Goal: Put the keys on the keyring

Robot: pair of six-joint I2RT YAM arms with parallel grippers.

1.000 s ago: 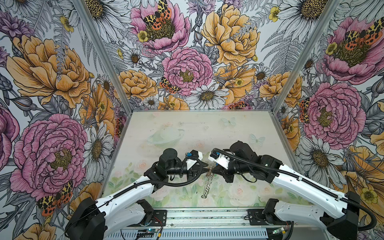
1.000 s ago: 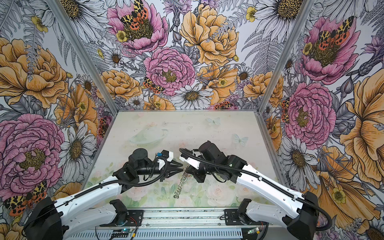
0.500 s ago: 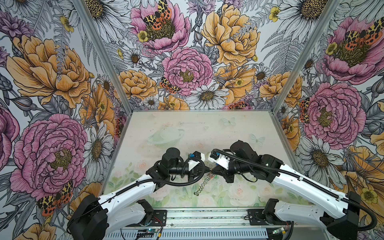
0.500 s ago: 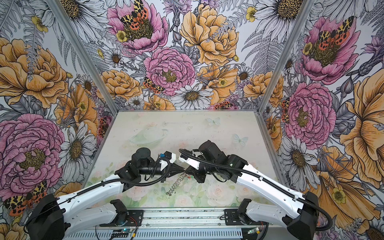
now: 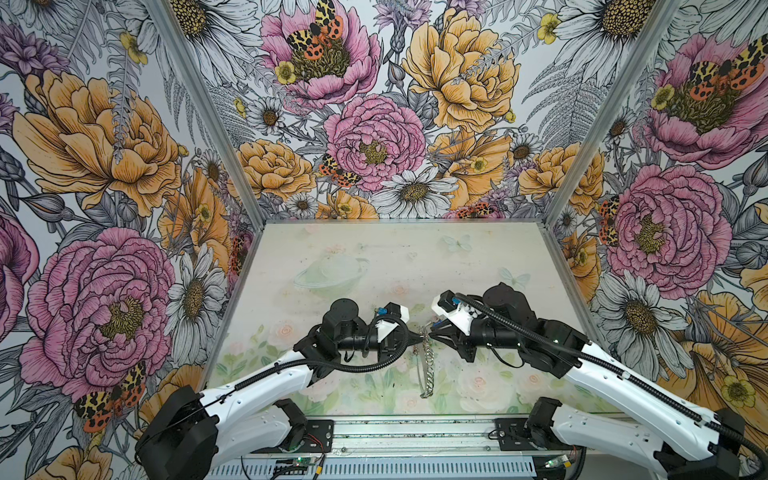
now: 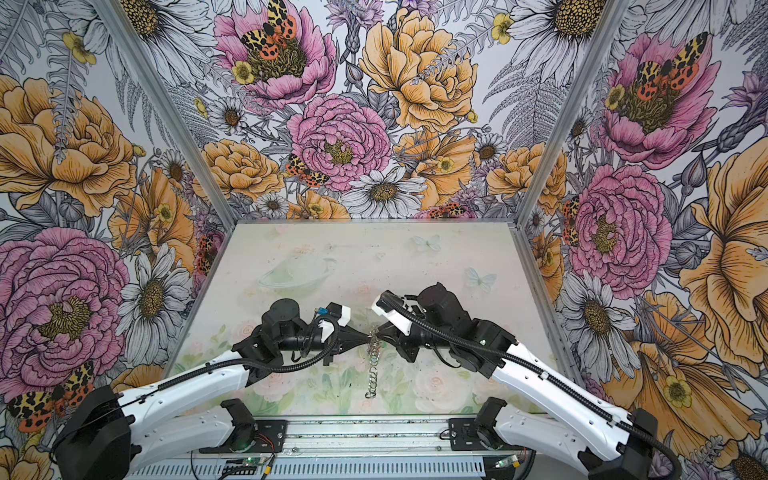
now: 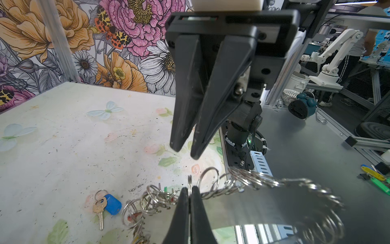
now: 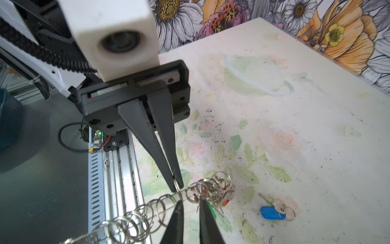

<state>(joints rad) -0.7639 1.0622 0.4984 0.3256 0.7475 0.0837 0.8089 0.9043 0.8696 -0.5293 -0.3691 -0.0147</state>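
Note:
In both top views the keyring [image 5: 427, 365] [image 6: 372, 365] hangs edge-on like a chain between the two grippers. My left gripper [image 5: 418, 340] [image 7: 190, 189] is shut on one silver wire loop at the hoop's rim. My right gripper [image 5: 432, 335] [image 8: 191, 203] faces it at the hoop's rim, jaws a little apart, gripping nothing that I can see. Several keys [image 7: 152, 198] [image 8: 213, 190] with red and green tags hang bunched on the hoop's loops. One key with a blue tag [image 7: 113, 203] [image 8: 272, 212] lies loose on the table beneath.
The floral walls [image 5: 124, 166] close in the table [image 5: 395, 257] on three sides. An aluminium rail [image 5: 395, 432] runs along the front edge. Outside on the metal bench sit a teal alarm clock [image 7: 301, 106] and more coloured key tags [image 7: 377, 179].
My left gripper moved in and shut on a loop of the keyring. The right gripper's jaws have parted slightly. The keyring swung to the left and has come back to hang almost straight.

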